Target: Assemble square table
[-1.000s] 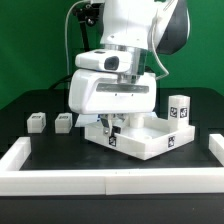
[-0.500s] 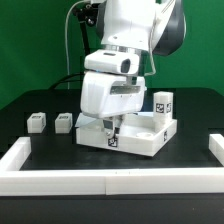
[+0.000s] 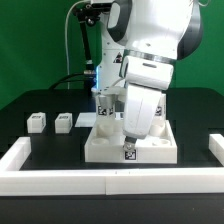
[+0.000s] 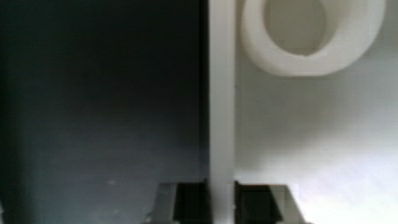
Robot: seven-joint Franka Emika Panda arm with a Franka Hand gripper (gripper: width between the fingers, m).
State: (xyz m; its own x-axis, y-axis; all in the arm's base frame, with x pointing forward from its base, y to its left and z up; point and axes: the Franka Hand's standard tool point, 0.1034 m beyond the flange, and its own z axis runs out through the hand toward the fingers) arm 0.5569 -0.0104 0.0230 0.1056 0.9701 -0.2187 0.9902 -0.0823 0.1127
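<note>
Now the slab (image 3: 110, 148) has swung square to the wall (image 3: 110, 178), the hand (image 4: 222, 196) clenched on its edge, likely placed for fitting legs (image 3: 64, 121).

The large white square plastic slab (image 3: 112, 148) looks smooth and matt, with only a faint sheen on its top face. In the wrist view its edge is clean and even, and the round hole (image 4: 294, 35) has a smoothly moulded rim. The two small white plastic block legs, one (image 3: 37, 122) beside the other (image 3: 64, 121), share that dull, chalky finish. The black-and-white square tag (image 3: 157, 152) on the slab reads as flat printed paper. The black surface (image 3: 40, 145) is matt, with no reflections. The long white rim wall (image 3: 110, 180) looks matt too; its material is unclear. The robot arm's white shell (image 3: 160, 40) is glossy hard plastic that catches bright highlights. On the tool (image 4: 222, 203) the dark fingers (image 4: 263, 200) look matt.
</note>
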